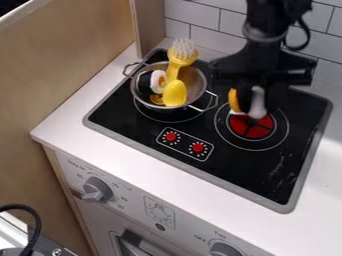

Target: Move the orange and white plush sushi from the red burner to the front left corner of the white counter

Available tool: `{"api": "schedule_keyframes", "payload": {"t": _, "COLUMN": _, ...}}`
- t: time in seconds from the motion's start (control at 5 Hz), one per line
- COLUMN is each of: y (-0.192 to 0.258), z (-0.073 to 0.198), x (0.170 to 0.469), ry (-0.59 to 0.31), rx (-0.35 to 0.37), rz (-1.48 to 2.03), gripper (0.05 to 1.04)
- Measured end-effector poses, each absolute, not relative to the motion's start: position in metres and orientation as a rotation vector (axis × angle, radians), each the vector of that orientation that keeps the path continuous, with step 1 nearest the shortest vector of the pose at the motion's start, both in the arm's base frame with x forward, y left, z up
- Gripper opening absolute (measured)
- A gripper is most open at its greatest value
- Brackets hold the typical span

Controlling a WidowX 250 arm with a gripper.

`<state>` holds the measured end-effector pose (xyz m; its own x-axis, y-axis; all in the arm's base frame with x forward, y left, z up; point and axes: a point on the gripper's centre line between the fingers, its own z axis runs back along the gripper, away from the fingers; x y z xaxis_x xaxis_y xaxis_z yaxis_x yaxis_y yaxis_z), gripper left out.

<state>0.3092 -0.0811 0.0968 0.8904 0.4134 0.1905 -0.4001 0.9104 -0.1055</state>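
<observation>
well, hand at curved orange piece, above round red burner

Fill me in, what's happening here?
Black robot arm is over the black stovetop, its hand at an orange-and-white object near the red burner; can't tell if it's gripped. Silver metal pot holds a white-bristled yellow brush, a yellow bumpy toy and a black-and-white sushi-like toy.

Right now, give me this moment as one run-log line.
hand: above red-centred burner | at hand: orange-and-white item, kind unclear | pot: on stove, holding yellow brush, sushi roll, bumpy yellow piece
</observation>
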Motion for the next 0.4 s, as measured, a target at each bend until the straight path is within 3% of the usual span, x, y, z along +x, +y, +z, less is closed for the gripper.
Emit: {"api": "schedule_keyframes", "payload": {"t": 0.4, "y": -0.072, "z": 0.133, "x": 0.297, "ry": -0.139, "rx": -0.029, "rz": 0.384, "gripper": 0.312}}
